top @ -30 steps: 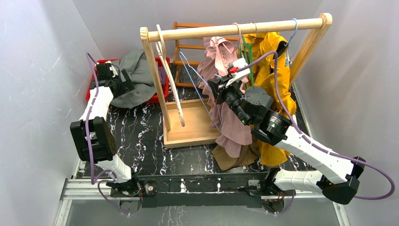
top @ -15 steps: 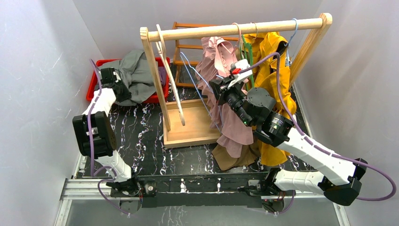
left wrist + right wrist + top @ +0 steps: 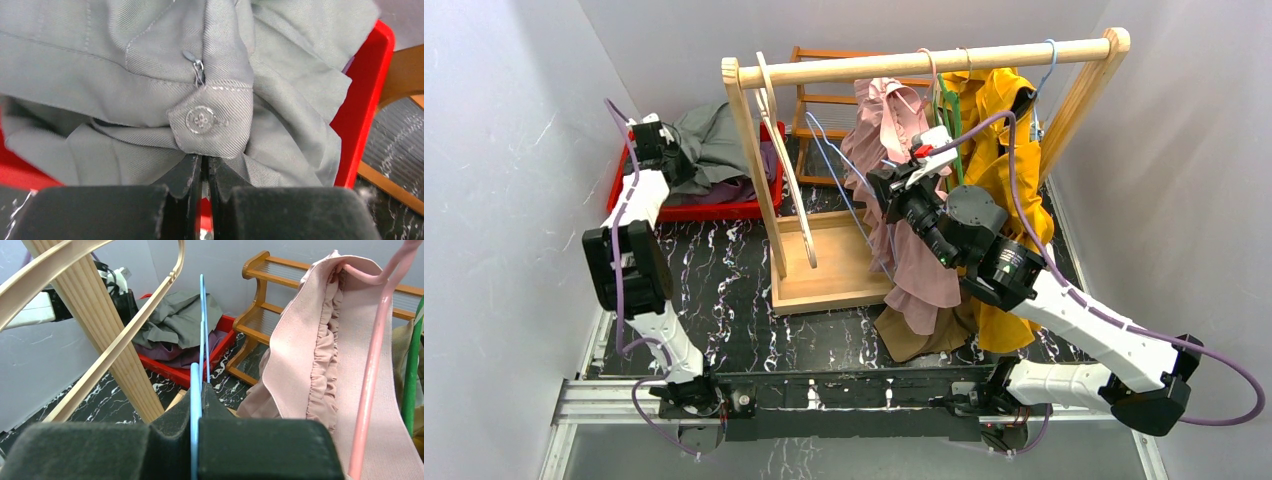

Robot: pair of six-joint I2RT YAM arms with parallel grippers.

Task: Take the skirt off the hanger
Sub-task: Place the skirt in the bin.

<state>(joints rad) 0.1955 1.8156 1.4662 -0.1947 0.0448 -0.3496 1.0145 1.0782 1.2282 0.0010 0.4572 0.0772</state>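
Observation:
The grey skirt (image 3: pixel 714 150) lies bunched in the red bin (image 3: pixel 714 211) at the far left, off any hanger. My left gripper (image 3: pixel 662 150) is over the bin's left end. In the left wrist view its jaws (image 3: pixel 205 162) are shut, the tips tucked under the skirt's buttoned waistband (image 3: pixel 202 120). My right gripper (image 3: pixel 879 190) is in front of the rack, shut on a bare blue wire hanger (image 3: pixel 202 330). That hanger (image 3: pixel 829 160) slants up to the left between the rack's post and the pink garment.
A wooden rack rail (image 3: pixel 924 62) carries a pink ruffled garment (image 3: pixel 914 250) on a pink hanger, a yellow garment (image 3: pixel 1009 170) and a bare wooden hanger (image 3: pixel 784 170). A wooden shoe rack (image 3: pixel 260 290) stands behind. Purple cloth (image 3: pixel 185 352) lies under the skirt.
My left gripper went from open to shut on the skirt and moved toward the back. The skirt's draped edge came off the bin's front rim into the bin. The right arm held still.

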